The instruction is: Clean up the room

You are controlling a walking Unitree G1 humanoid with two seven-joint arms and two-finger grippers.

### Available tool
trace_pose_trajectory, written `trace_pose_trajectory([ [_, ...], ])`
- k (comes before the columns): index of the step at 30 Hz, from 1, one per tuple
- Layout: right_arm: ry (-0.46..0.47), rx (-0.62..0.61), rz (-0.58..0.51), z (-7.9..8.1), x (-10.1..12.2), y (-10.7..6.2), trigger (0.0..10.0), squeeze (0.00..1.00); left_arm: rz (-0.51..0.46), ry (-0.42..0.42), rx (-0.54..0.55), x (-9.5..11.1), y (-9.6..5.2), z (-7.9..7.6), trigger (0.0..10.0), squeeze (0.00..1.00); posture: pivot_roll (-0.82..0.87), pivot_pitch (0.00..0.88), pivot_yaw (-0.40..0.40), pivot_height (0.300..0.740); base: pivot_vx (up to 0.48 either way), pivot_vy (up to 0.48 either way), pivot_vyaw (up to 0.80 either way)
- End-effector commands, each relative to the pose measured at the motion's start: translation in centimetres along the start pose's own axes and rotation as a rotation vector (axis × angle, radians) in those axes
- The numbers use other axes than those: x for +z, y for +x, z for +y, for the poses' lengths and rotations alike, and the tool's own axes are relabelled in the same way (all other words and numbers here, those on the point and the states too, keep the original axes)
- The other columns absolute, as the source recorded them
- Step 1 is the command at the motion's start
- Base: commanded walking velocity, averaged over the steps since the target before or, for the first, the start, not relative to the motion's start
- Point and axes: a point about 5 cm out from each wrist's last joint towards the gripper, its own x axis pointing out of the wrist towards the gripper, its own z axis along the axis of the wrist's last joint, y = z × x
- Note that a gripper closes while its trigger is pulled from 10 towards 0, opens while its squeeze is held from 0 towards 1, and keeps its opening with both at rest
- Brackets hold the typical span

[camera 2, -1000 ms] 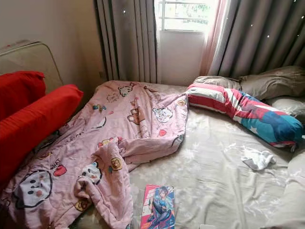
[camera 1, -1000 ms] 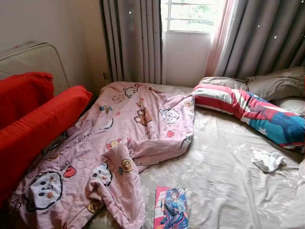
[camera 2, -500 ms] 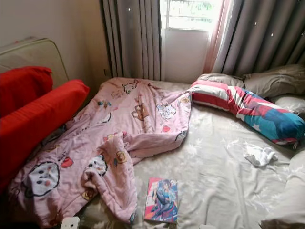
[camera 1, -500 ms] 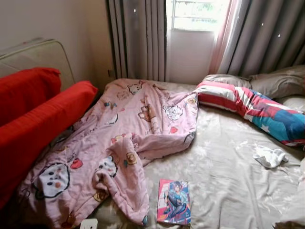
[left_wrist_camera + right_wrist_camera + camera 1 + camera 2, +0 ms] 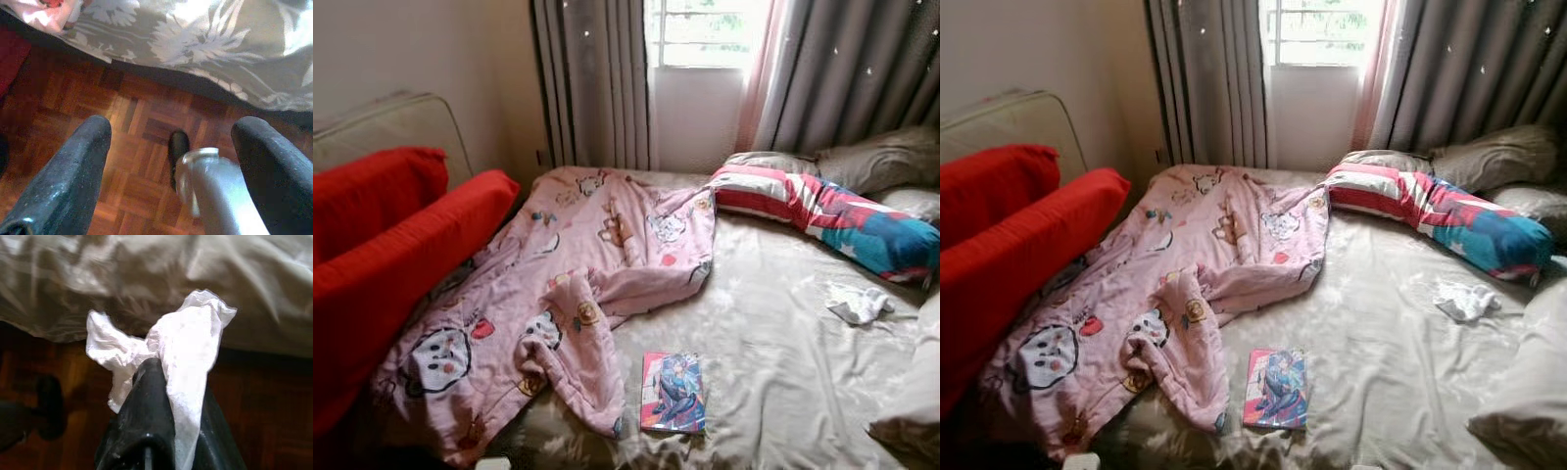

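Parquet floor (image 5: pixel 146 147) lies beyond both grippers. Right gripper (image 5: pixel 164 382) pinches a crumpled tissue (image 5: pixel 181 357) between clenched fingers; keep that squeeze firm until binned. Left gripper (image 5: pixel 171 147) hangs spread, empty.

1. A bright window (image 5: pixel 705 29) is seen in the far wall, behind the bed.
2. Grey curtains (image 5: pixel 592 83) are hung on both sides of it, with a thin pink one at its right edge.
3. Two red cushions (image 5: pixel 401 245) are laid along the left side of the bed.
4. A beige padded board (image 5: pixel 391 122) is leaned on the wall behind them.
5. A brown parquet floor (image 5: pixel 142 142) is shown under the edge of the flowered grey sheet (image 5: pixel 773 333).
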Motion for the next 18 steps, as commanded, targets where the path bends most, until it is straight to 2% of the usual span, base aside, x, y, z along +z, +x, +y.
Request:
trace_pose_trajectory([
  [1, 0.004, 0.011, -0.004, 0.48, 0.23, 0.09, 10.0, 0.0, 0.016, 0.006, 0.012, -0.43, -0.13, 0.6, 10.0, 0.0, 0.04, 0.0, -0.011, 0.74, -0.251, 0.0, 0.0],
  [18, 0.01, 0.008, -0.011, 0.45, 0.46, 0.12, 10.0, 0.0, 0.02, 0.01, 0.009, -0.49, -0.14, 0.61, 10.0, 0.0, 0.02, 0.0, -0.01, 0.74, -0.249, 0.0, 0.0],
])
